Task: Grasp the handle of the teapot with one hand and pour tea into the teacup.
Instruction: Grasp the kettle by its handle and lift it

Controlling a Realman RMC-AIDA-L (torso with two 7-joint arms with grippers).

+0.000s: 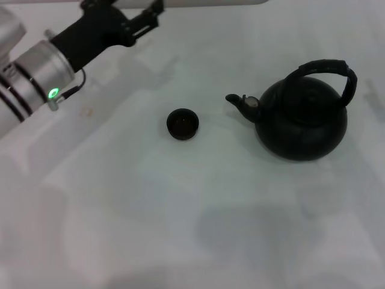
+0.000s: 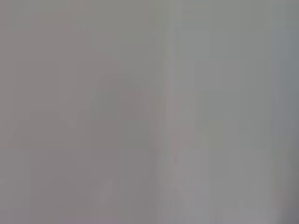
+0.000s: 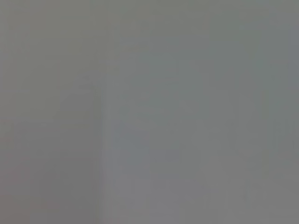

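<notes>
Teapot (image 1: 302,117) and teacup (image 1: 182,124) well apart from left end effector (image 1: 144,21), finger state indiscernible.

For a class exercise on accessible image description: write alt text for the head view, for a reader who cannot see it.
A large black teapot stands on a white table at the right, its spout aimed at a tiny black teacup standing apart beside it. Its arched handle rises ungrasped. The left gripper hangs at the far left, away from both.
</notes>
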